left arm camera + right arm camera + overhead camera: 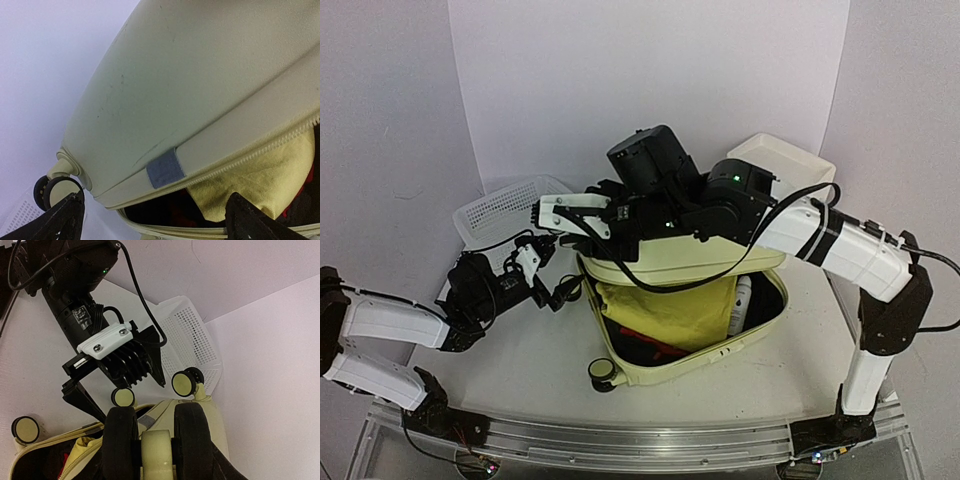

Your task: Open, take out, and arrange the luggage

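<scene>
Now the right fingers (120,440) pinch the edge of the half-raised luggage (700,262) lid, the left fingers (255,220) spread beside the gap

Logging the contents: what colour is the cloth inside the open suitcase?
The cloth in the suitcase is yellow; the top external view shows it best.

Bright, diffuse light is filling the scene, leaving soft shadows beside the pale yellow-green hard-shell suitcase (670,370); close up, its shell is looking slightly blurred.
</scene>
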